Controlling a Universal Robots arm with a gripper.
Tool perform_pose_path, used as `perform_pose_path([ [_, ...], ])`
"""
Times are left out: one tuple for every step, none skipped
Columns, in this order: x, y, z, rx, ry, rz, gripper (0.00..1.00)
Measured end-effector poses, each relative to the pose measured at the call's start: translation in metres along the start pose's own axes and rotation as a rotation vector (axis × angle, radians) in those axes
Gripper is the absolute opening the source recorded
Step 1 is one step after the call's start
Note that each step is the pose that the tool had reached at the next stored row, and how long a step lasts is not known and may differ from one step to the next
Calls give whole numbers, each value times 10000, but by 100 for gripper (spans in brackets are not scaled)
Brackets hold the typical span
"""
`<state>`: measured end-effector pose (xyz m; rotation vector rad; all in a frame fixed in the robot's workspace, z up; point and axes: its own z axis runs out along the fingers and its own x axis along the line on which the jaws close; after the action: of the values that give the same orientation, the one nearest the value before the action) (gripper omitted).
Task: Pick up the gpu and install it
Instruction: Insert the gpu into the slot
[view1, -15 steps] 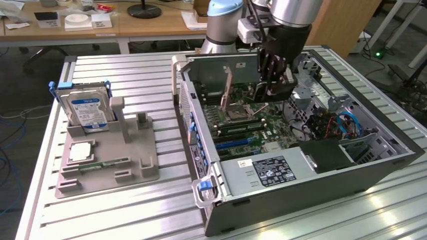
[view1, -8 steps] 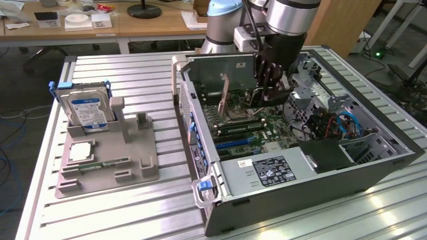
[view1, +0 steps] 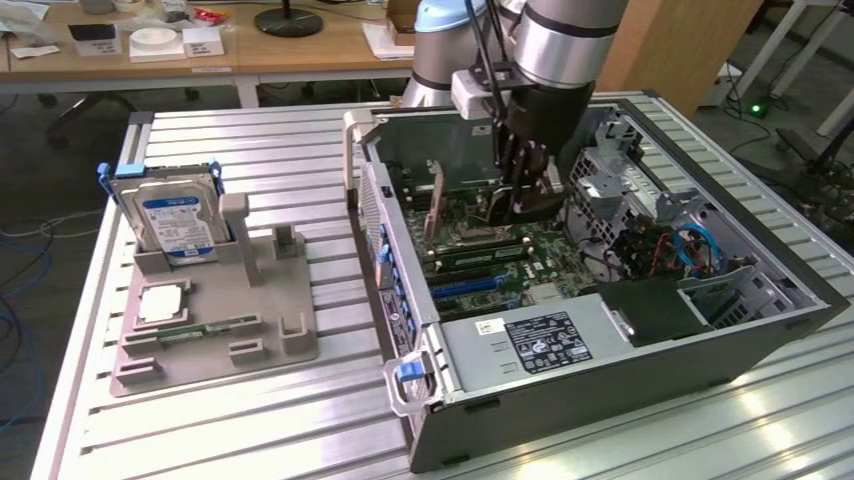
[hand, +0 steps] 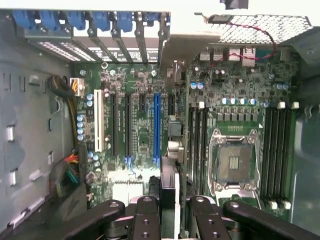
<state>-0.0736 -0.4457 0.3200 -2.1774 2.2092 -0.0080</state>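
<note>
Gpu: the gpu (view1: 525, 205) hangs on edge inside the open case (view1: 747, 330), just above the board (view1: 494, 250) and not yet seated. From the wrist it runs edge-on (hand: 170, 185) close beside the blue slot (hand: 156, 125). I cannot tell which slot it lines up with.
Bracket: a pale metal piece (hand: 187, 37) at the card's far end looks like its bracket, next to the row of blue latches (hand: 100, 20).
Hand: the hand (view1: 523, 190) is partly closed, its two fingers (hand: 145, 210) pinching the card's flat sides.
Step in hand, my judgement: lowering the card into a slot. Keep it upright, with its bottom edge parallel to the slot and the bracket against the rear opening. Press straight down and evenly, since a tilt could jam one end.
Watch for: the wire bundle (hand: 65, 87) and the socket (hand: 235, 162) sit on either side of the slots.
Outside the case: in the exterior view a hard drive (view1: 174, 225) stands in a grey holder (view1: 267, 340) at nine o'clock from the case, on the slatted bench (view1: 240, 430).
Writing: the drive has a blue label and the power supply a black sticker (view1: 541, 343), both too small to read. I can make out no brand.
</note>
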Motion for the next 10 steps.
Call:
perform_pose_path([
  [0,1,18,-1,-1,-1,27],
  [1,2,38,-2,-2,-1,27],
  [1,2,55,-4,-1,-1,27],
  [2,3,73,-5,0,-1,27],
  [2,3,91,-5,-2,-1,27],
  [2,4,104,-6,-2,-1,27],
  [3,5,113,-5,-2,0,27],
  [3,12,116,-7,0,0,27],
  [3,23,118,-6,0,-1,27],
  [3,36,121,-6,-2,-1,27],
])
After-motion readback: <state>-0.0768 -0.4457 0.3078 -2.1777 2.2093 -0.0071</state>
